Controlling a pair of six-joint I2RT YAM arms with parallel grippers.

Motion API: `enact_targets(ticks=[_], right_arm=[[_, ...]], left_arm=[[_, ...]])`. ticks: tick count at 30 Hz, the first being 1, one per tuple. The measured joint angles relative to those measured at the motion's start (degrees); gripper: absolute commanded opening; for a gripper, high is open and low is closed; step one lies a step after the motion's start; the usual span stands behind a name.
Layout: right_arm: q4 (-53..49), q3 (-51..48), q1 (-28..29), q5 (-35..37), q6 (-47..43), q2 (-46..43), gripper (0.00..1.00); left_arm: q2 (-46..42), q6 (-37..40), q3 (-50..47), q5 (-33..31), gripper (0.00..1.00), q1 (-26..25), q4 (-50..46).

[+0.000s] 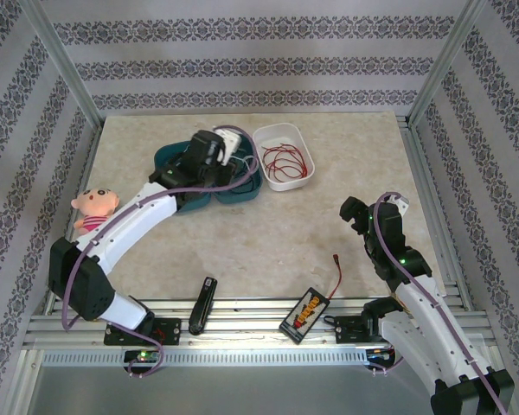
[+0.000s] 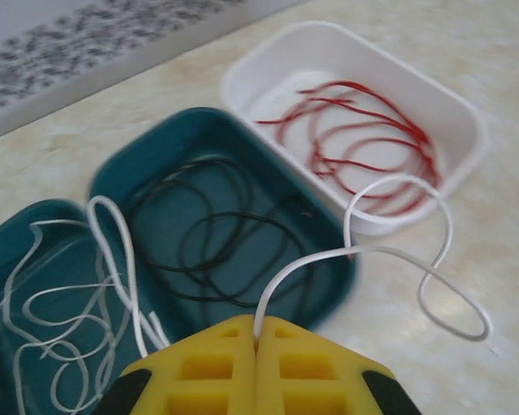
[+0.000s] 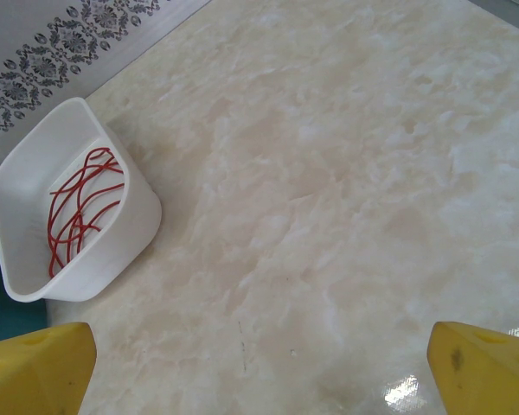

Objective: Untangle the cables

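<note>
My left jaws were pressed together on the white cable [image 2: 329, 256], which was pinched in the seam between the two yellow fingertips [image 2: 199, 367] over the far-left part of the tabletop [image 3: 346, 173]. From the pinch, one run of the cable curled right, crossed the near corner of the white tray [image 2: 346, 30] and looped in the air. The other run dropped left into a teal bin [image 2: 35, 212], where the rest lay in loose curls. The black cable [image 2: 216, 251] sat coiled in a second teal bin [image 2: 190, 117], set between the first bin and the tray and just beside both. The red cable [image 2: 363, 138] lay by itself in the white tray. My right jaws hung spread wide with nothing between them, above bare tabletop toward the right edge, well apart from the tray. A small doll [image 1: 95, 206] rested by my left arm [image 1: 147, 207]. A black-and-yellow box [image 1: 304, 313] with a short red lead [image 1: 339, 270] and a black stick-shaped tool [image 1: 203, 304] lay along the near edge
</note>
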Motion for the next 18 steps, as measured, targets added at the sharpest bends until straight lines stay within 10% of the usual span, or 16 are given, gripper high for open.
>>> enact_targets(ticks=[18], right_arm=[[0.2,-0.5,0.0,-0.2,0.0,0.8,0.98]], left_arm=[[0.5,-25.2,-12.8,7.0,0.00,16.9,14.7]])
